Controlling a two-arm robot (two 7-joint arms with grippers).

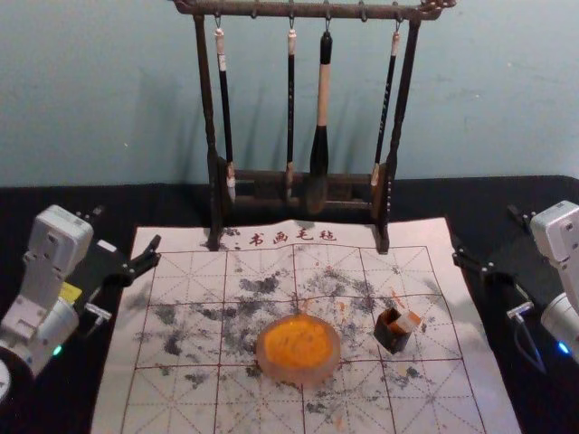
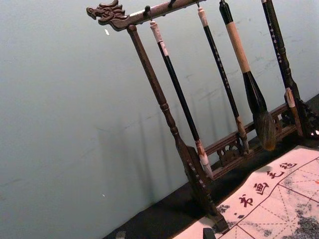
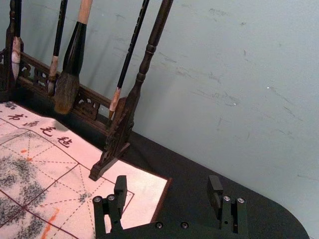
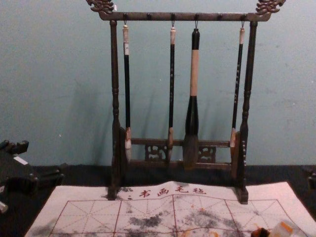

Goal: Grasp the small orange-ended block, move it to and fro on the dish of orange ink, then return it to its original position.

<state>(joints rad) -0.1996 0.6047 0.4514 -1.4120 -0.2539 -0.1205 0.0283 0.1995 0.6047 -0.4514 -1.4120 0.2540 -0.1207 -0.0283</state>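
The small orange-ended block (image 1: pixel 410 322) leans at the dark, open-topped holder (image 1: pixel 393 336), right of the round dish of orange ink (image 1: pixel 298 351) on the mat. In the chest view, the block (image 4: pixel 283 229) shows low at the right. My left gripper (image 1: pixel 127 228) is beyond the mat's left edge, well away from the dish; its fingertips stand apart in the left wrist view, where the gripper (image 2: pixel 164 234) is at the border. My right gripper (image 1: pixel 485 234) stays off the mat's right edge, behind and right of the block; the gripper (image 3: pixel 167 189) is open with nothing between its fingers.
A dark wooden rack (image 1: pixel 389 149) with several hanging brushes, among them a thick brush (image 1: pixel 319 154), stands across the mat's back edge. The ink-stained white mat (image 1: pixel 172 398) lies on a black table (image 1: pixel 54 201), with a pale wall behind.
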